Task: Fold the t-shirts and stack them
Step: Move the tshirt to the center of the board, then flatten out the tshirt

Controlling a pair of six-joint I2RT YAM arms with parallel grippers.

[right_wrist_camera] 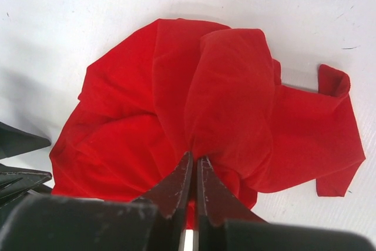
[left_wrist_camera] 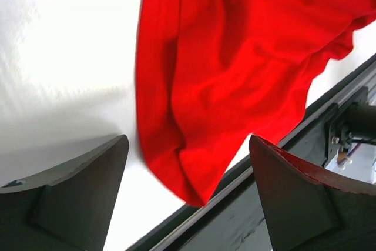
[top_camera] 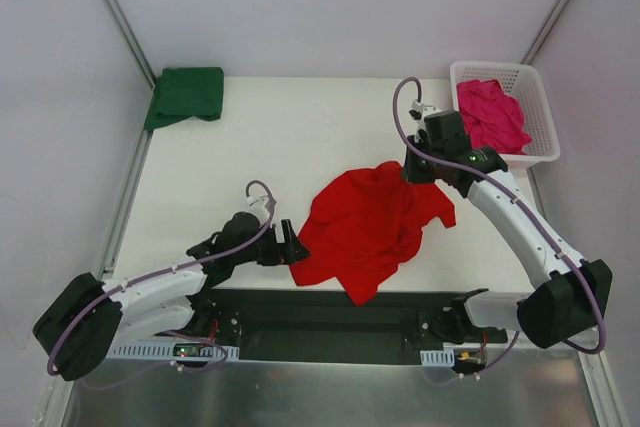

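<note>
The red t-shirt (top_camera: 370, 227) lies crumpled in the middle of the table, its lower hem at the near edge. My right gripper (top_camera: 418, 169) is shut on a pinched fold at the shirt's far right part, seen bunched at the fingertips in the right wrist view (right_wrist_camera: 194, 158). My left gripper (top_camera: 290, 245) is open and empty just left of the shirt's near left corner (left_wrist_camera: 194, 192), which lies between its two fingers (left_wrist_camera: 88, 174). The dark green t-shirt (top_camera: 186, 94) lies folded at the far left corner. The magenta-pink t-shirt (top_camera: 490, 114) lies in the basket.
A white lattice basket (top_camera: 540, 117) stands at the far right corner. The table's near edge is a black rail (top_camera: 330, 307), which also shows in the left wrist view (left_wrist_camera: 305, 145). White walls surround the table.
</note>
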